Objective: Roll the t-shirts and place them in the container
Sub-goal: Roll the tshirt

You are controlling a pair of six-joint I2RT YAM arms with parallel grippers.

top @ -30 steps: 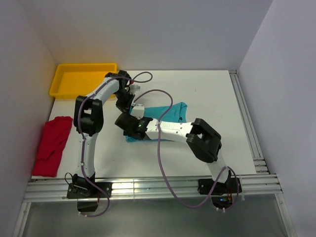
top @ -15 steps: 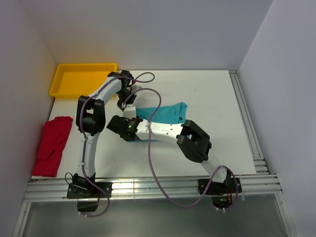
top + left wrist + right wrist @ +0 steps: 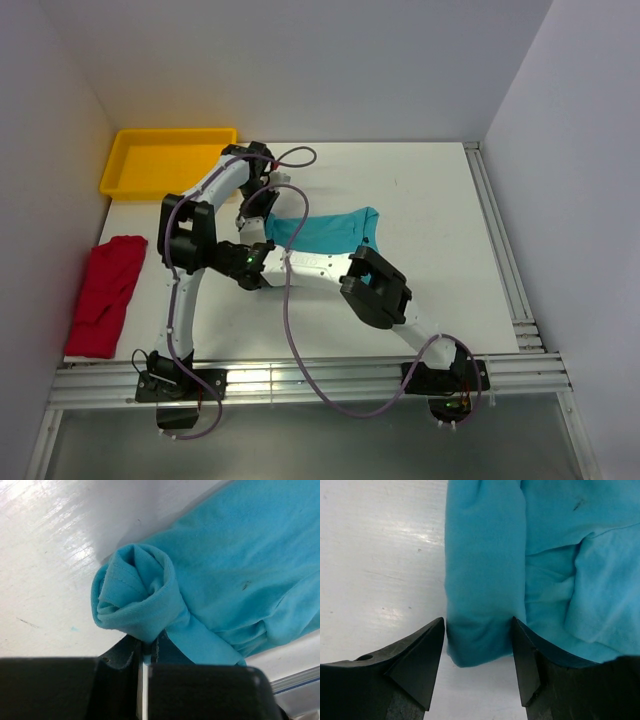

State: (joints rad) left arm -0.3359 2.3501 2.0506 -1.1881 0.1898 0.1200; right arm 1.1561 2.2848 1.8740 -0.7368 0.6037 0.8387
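The teal t-shirt (image 3: 325, 230) lies mid-table, its left end rolled into a coil (image 3: 135, 592). My left gripper (image 3: 149, 647) is shut on a pinch of teal fabric just under that coil; from above it sits at the shirt's upper left corner (image 3: 266, 218). My right gripper (image 3: 478, 626) is open, its fingers on either side of a folded band of the teal shirt (image 3: 485, 575) near its lower left edge (image 3: 262, 247). The red t-shirt (image 3: 105, 295) lies folded flat at the table's left edge, away from both grippers.
A yellow tray (image 3: 165, 160) stands at the back left, just behind the left arm's wrist. White walls close in the left, back and right. Rails run along the near edge and right side. The two arms cross closely near the shirt's left end.
The right arm has tilted its gripper nearly in place, and its jaws have widened. More of the teal shirt now shows uncovered. The left gripper has stayed shut on the fabric.
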